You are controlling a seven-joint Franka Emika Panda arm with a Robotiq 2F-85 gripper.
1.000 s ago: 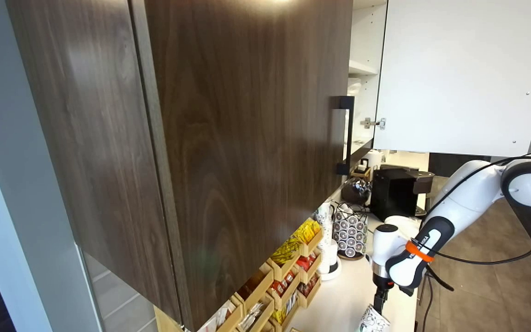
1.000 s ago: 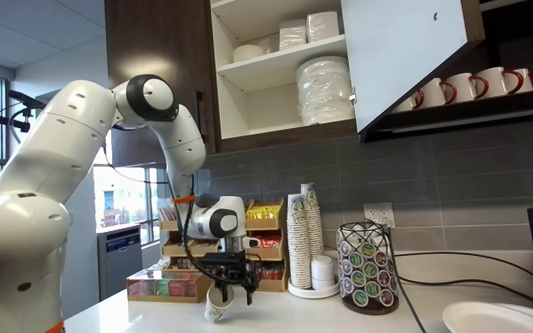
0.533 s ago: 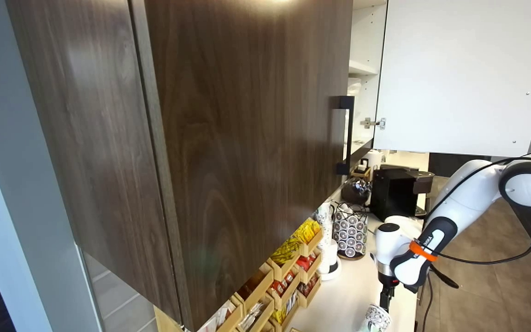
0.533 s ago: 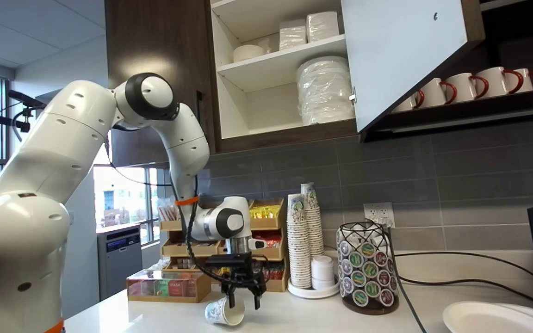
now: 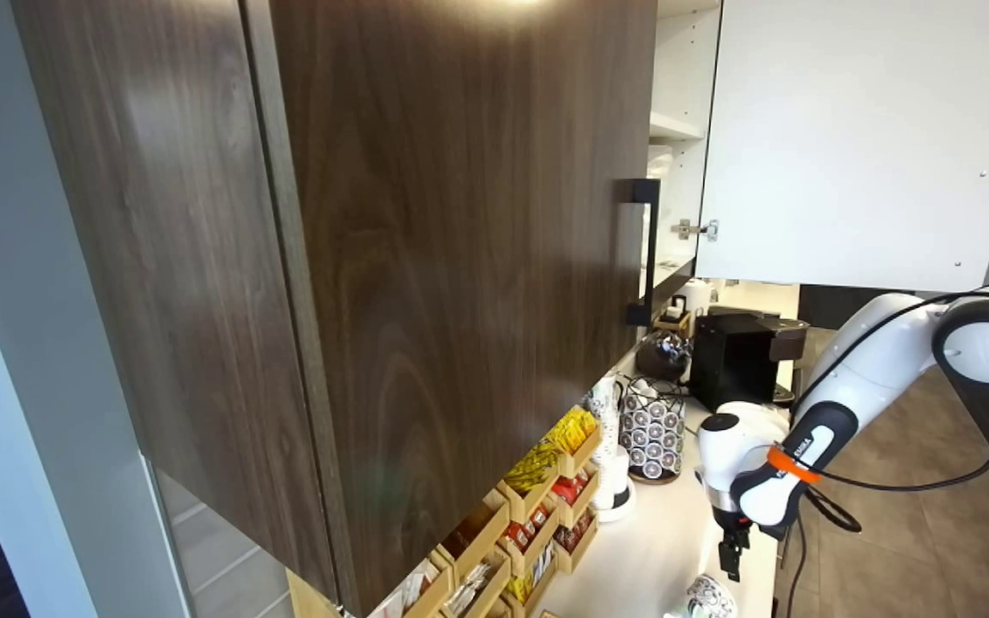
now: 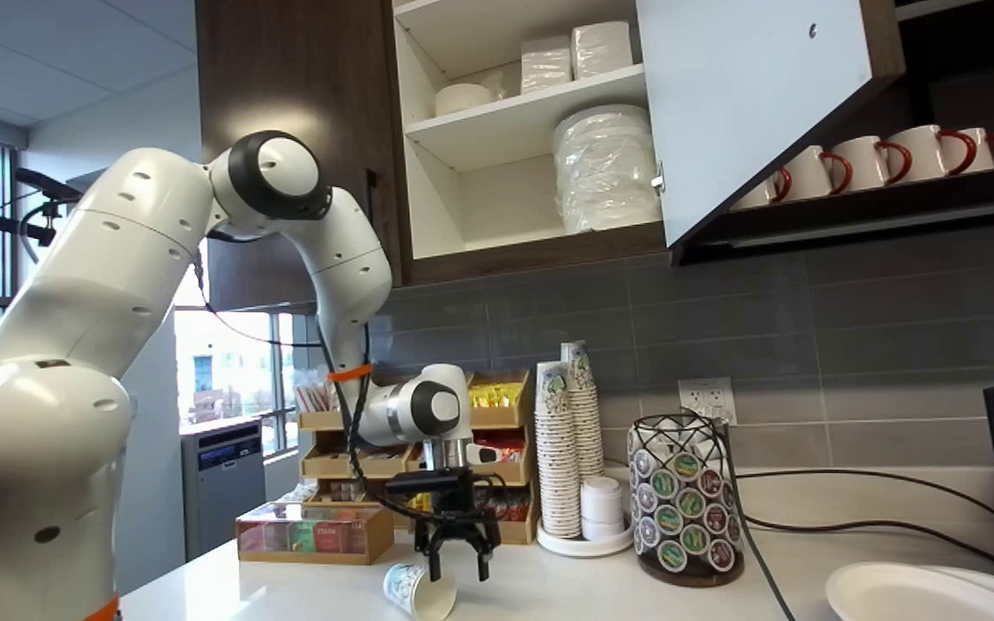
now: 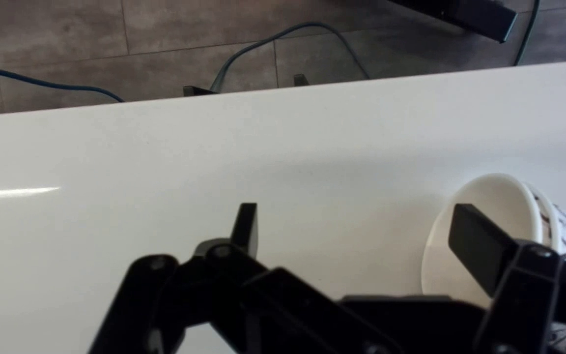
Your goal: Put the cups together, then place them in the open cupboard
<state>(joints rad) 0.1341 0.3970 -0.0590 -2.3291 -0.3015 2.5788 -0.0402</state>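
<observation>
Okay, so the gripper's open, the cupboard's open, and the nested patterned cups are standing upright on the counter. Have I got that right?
Not quite: the nested patterned cups aren't upright. They lie on their side on the counter, as seen in an exterior view and the wrist view. The gripper and the cupboard are open, as you said.

Kitchenette with mugs (image 6: 917,157), coffee pods (image 6: 690,504)
</observation>
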